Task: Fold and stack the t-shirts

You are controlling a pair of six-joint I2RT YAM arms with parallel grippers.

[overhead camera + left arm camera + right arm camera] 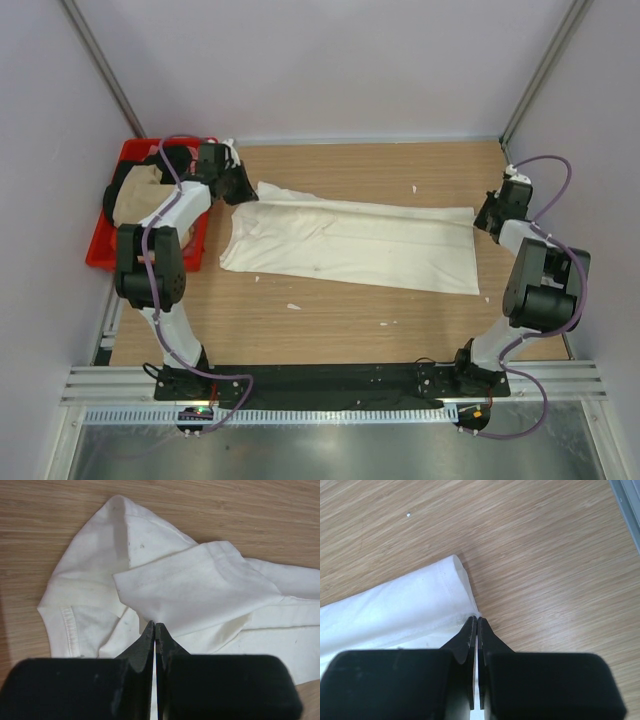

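The cream t-shirt [350, 245] lies on the bench [330, 170], folded into a long band that runs from left to right across its middle. The left end is wider and rumpled, while the right end is flatter and squarer. In the left wrist view a sleeve [200, 585] is doubled over the body of the shirt, and a few small dark specks show on the cloth near the shoulder fold.

The left fingers [147, 645] are pressed together at the far left corner of the shirt. A thin sliver of white cloth shows between them, so they are clamped on the shirt's edge. The right fingers [467, 640] are also together, at the far right corner. They are pinched on the folded hem, where the same white line of cloth runs between them.

Each arm reaches out from its base at the near edge to its own end of the shirt. A few small white scraps [293, 306] lie on the bare wood near the shirt. At the far left a red crate [100, 250] sits partly off the bench's edge, with tan cloth [132, 198] inside it, close beside the cream t-shirt.
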